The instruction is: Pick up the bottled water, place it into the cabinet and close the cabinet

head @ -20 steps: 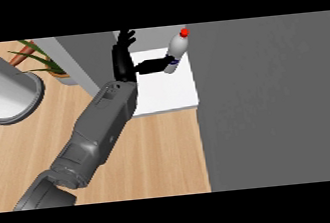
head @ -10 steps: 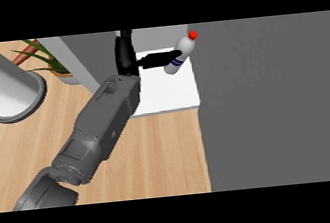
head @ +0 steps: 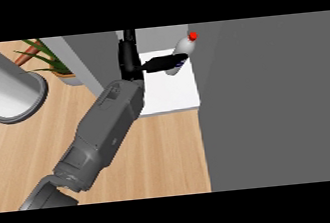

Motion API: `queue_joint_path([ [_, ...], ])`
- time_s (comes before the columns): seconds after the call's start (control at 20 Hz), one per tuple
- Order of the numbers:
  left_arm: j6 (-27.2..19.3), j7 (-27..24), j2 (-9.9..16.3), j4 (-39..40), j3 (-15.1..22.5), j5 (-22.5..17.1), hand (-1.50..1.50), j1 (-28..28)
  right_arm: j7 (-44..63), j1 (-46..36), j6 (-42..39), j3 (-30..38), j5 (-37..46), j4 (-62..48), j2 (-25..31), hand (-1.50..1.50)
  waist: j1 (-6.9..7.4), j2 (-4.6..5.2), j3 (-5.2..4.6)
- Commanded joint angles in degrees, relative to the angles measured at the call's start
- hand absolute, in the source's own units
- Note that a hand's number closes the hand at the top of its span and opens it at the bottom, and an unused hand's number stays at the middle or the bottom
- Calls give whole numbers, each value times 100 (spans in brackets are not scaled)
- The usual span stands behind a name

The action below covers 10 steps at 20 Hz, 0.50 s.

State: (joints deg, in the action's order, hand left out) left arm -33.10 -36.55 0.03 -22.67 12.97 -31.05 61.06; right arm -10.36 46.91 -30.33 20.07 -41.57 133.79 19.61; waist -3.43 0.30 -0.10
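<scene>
A grey forearm stretches up from the lower left of the head view, ending in a black left hand raised over the white shelf floor of the cabinet. The hand's thumb reaches sideways to the right and lies across the body of the bottled water, while its other fingers stand straight up along the left, running toward the top edge of the view; the bottle is let go and stands on the white shelf floor, with the thumb only in front of it. The bottle sits just right of the hand, tilted slightly, its red cap up and to the right, hard against the edge of the broad dark grey panel that fills the right side of the view. Below the hand, the white floor meets the light wooden counter. Well to the hand's left stand a green plant and a pale cylinder on a round base. The right hand shows nowhere in the view.
</scene>
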Motion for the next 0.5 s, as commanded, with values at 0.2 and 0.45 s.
queue_joint_path([
  [0.2, -64, 284, -3, -1580, 873, -593, -150, -952, 326, 246, 244, 22, -39, 849, -216, -150, 230, -78, 3],
  [0.45, -508, 287, -3, -2741, 1742, -755, -150, -1913, 494, 360, 272, 300, -451, 990, 10, -150, 262, -91, 1],
])
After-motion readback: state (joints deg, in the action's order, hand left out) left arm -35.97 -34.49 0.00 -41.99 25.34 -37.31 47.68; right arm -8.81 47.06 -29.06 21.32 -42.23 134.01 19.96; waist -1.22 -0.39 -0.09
